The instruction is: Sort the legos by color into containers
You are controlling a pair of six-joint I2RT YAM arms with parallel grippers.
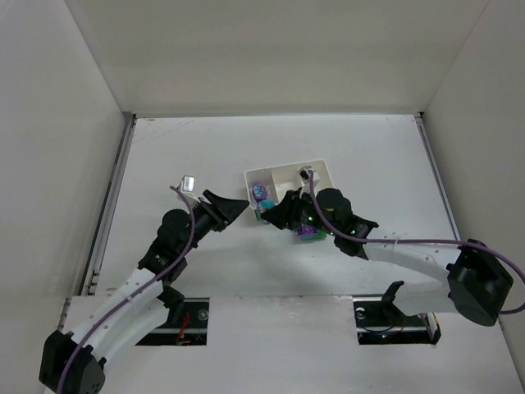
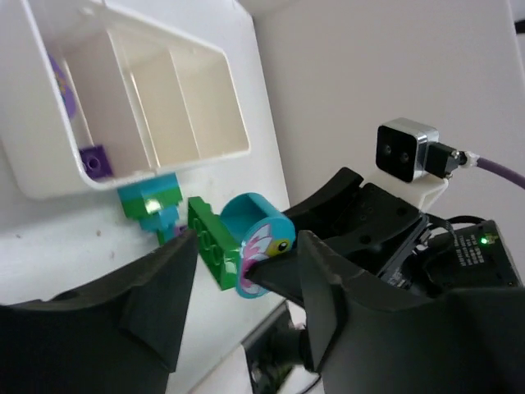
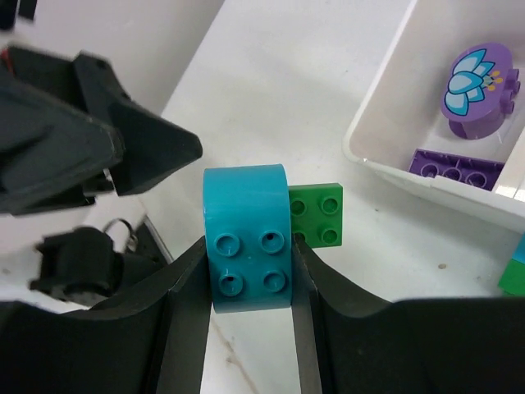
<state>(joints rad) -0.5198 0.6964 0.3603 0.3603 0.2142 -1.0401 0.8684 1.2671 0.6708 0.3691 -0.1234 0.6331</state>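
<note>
Teal brick (image 3: 246,238), studs toward the wrist camera, sits clamped between the right claw's (image 3: 250,258) fingers over the counter (image 3: 271,74). A green brick (image 3: 318,212) clings to its 3 o'clock side. The tray (image 3: 385,160) lies at 2 o'clock, holding two purple bricks (image 3: 455,164). The left claw (image 1: 239,207), at 10 o'clock, gapes empty nearby.

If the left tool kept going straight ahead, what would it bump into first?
Probably the teal round brick, with a green brick against it, held in the right tool; depth is hard to judge.
</note>
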